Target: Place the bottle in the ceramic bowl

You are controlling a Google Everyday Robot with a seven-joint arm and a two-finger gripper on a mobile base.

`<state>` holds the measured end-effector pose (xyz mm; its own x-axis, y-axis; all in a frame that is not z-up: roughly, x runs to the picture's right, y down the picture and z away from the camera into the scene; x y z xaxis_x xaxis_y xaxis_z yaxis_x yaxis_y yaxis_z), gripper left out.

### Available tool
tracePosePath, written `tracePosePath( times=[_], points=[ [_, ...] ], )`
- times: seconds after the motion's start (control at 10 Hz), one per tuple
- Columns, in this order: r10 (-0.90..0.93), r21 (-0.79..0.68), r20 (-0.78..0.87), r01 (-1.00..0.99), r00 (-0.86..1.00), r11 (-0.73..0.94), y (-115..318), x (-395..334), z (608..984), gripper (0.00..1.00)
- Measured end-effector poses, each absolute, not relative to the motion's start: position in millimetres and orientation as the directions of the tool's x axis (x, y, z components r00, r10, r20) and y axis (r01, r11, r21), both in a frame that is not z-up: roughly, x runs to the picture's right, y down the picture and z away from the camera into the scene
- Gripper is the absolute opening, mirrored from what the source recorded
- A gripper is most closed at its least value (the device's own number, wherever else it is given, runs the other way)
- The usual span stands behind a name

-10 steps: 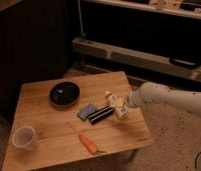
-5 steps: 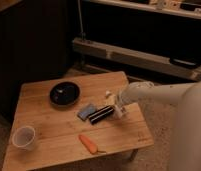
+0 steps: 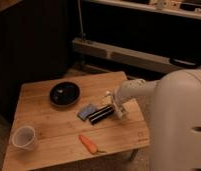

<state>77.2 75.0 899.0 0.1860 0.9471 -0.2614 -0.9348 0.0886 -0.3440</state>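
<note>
The black ceramic bowl (image 3: pixel 64 93) sits on the far left part of the wooden table (image 3: pixel 54 125). A small whitish bottle (image 3: pixel 107 98) shows right at my gripper (image 3: pixel 114 106), just above the table and to the right of the bowl, over the right end of a black rectangular block (image 3: pixel 100 114). My white arm (image 3: pixel 136 90) reaches in from the right. I cannot tell whether the bottle is held or only touched.
A blue-grey sponge-like piece (image 3: pixel 86 111) lies left of the black block. An orange carrot (image 3: pixel 87 143) lies near the front edge. A translucent plastic cup (image 3: pixel 24 137) stands at the front left corner. My white body (image 3: pixel 181 125) fills the right side.
My arm and body have swung closer and now fill the right of the view. The gripper and whitish bottle stay near the black block's right end.
</note>
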Motion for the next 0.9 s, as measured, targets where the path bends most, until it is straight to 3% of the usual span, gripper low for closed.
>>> tracePosePath(
  times=[0.4, 0.9],
  points=[
    [0.936, -0.341, -0.291, -0.935, 0.199, 0.093, 80, 66, 914, 0.79],
    [0.923, -0.356, -0.321, -0.93, 0.211, 0.089, 83, 61, 919, 0.3]
  ],
)
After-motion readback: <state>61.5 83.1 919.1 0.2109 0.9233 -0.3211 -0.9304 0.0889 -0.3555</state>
